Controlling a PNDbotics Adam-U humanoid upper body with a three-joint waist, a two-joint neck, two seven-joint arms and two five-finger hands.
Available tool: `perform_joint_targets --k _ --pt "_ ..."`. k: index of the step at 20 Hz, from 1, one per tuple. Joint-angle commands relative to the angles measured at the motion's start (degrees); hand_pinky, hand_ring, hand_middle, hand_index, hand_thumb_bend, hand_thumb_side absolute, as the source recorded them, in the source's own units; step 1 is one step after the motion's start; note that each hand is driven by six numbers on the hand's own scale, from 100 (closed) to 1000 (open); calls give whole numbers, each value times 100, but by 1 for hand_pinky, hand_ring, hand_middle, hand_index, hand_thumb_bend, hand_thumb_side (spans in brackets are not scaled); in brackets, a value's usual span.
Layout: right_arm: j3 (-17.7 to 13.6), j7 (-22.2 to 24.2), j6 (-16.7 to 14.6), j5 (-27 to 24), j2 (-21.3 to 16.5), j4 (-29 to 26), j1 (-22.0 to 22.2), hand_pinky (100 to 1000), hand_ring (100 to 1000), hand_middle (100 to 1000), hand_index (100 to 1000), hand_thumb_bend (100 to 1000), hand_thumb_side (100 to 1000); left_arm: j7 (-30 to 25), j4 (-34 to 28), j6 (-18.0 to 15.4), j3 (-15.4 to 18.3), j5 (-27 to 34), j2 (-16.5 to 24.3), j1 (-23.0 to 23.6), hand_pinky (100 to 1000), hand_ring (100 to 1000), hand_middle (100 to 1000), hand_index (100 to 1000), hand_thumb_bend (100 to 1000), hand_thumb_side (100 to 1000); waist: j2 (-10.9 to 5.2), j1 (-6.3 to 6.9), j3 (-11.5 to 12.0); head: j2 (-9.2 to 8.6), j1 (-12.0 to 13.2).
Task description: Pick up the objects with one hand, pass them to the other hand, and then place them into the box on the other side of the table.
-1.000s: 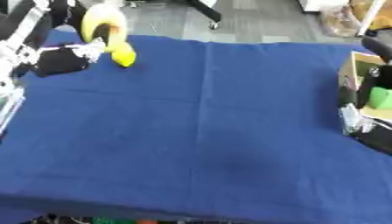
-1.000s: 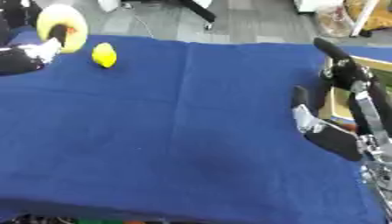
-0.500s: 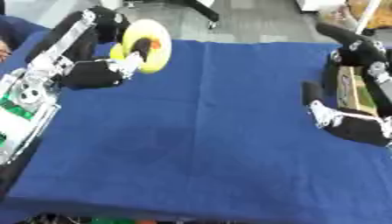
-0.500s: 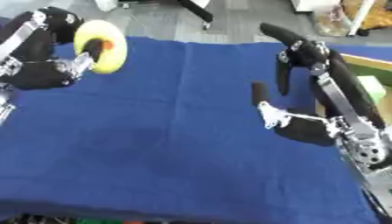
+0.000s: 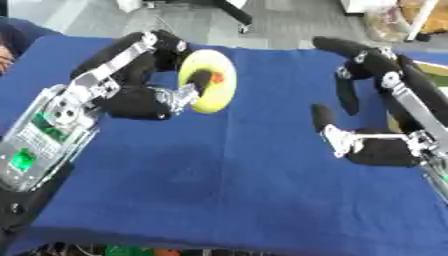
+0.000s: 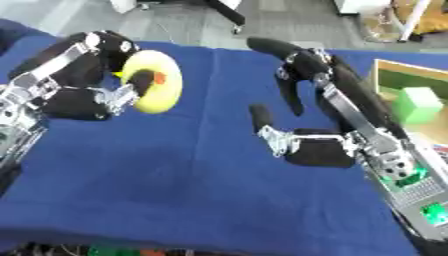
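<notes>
In the upper left of the frame, the left hand (image 5: 144, 102) had its fingers curled round a round yellow object (image 5: 210, 86), its thumb pressed on the near face, beside a small orange-red patch; the object was held up above the blue bench (image 5: 219, 170), just left of centre. To the right, the right hand (image 6: 319, 147) hung over the bench with its fingers spread and gently bent and its thumb pointing up, holding nothing, with a clear gap between it and the yellow object. Only the right eye view showed the box (image 6: 391, 71) well, at the right edge of the frame, with a green block (image 6: 413, 104) inside; the left eye view caught just a sliver of it. Compared with half a second earlier, the yellow object had come further toward the centre of the frame, and the right hand had come in from the right edge toward it.
</notes>
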Motion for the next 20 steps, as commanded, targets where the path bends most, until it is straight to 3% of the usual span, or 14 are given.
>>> perform_joint_targets --k 1,8,20 --pt "9 80 -2 -118 1 -123 -140 188 187 161 925 100 294 -61 -99 -25 -32 164 21 -161 639 398 340 467 100 301 -101 -68 14 -13 -20" --pt "72 107 58 -132 80 -123 -221 164 168 143 918 100 296 141 -99 39 -133 324 7 -334 641 402 349 473 100 299 -104 -78 25 -13 -17" --pt "68 187 -137 -239 43 -123 -241 100 100 103 885 100 288 -138 -99 -65 -296 399 170 -499 642 403 350 474 100 294 -83 -82 7 -13 11"
